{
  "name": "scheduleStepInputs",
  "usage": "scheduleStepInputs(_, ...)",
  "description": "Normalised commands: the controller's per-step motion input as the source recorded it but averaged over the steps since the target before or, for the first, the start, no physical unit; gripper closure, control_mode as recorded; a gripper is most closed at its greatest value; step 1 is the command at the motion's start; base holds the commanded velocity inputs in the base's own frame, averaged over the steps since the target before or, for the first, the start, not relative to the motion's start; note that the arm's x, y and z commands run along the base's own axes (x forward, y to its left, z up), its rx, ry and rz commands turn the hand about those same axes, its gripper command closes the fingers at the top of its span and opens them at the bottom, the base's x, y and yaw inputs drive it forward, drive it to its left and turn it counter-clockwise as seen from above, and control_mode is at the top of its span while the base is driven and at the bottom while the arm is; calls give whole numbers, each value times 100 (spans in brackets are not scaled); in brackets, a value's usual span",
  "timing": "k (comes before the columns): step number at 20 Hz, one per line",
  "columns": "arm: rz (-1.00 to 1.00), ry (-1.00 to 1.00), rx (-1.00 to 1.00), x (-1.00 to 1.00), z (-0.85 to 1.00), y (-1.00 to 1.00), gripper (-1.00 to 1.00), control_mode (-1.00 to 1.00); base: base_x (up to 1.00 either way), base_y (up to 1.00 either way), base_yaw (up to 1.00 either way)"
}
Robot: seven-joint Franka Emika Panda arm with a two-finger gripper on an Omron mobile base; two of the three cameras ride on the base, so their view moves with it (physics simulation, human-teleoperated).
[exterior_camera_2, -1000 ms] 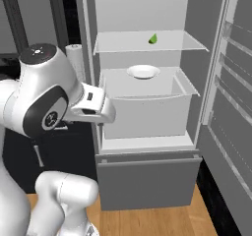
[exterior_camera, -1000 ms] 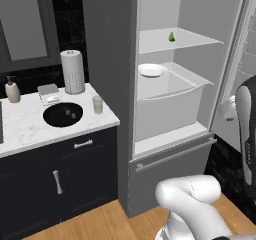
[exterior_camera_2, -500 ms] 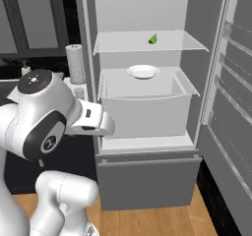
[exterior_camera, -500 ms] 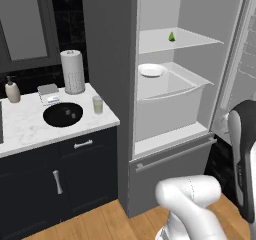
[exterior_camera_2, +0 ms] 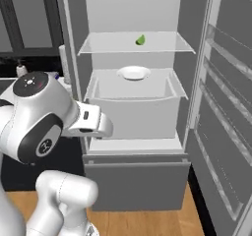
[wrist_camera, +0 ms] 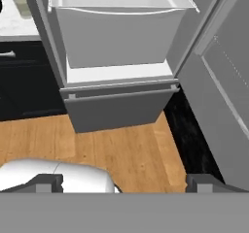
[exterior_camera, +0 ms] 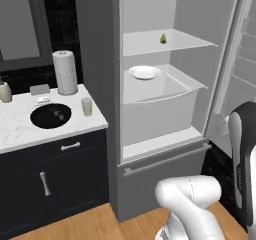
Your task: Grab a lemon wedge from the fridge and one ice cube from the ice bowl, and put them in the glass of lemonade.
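One fridge [exterior_camera: 100, 84] open, door swung right, arm low in front.
Fridge interior: upper shelf carries the lemon wedge [exterior_camera: 163, 38], alone toward the back; white plate [exterior_camera: 144, 73] sits below it over the pale drawer [exterior_camera: 160, 111]. Counter [exterior_camera: 20, 134] left of fridge has the black ice bowl [exterior_camera: 50, 115], glass of lemonade [exterior_camera: 87, 106] just right of it, paper-towel roll [exterior_camera: 65, 72] behind. Gripper [wrist_camera: 124, 183] fingers spread wide, holding nothing, aimed at floor before the fridge base.
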Motion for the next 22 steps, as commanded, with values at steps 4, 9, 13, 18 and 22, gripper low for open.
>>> scheduleStepInputs(4, 0, 0, 0, 0, 0, 0, -100, 100, 16, -31, 37)
scheduleStepInputs(9, 0, 0, 0, 0, 0, 0, -100, 100, 20, -20, 32)
scheduleStepInputs(13, 0, 0, 0, 0, 0, 0, -100, 100, 9, -76, 18)
scheduleStepInputs(18, 0, 0, 0, 0, 0, 0, -100, 100, 39, -58, 3)
scheduleStepInputs(22, 0, 0, 0, 0, 0, 0, -100, 100, 52, -9, 0)
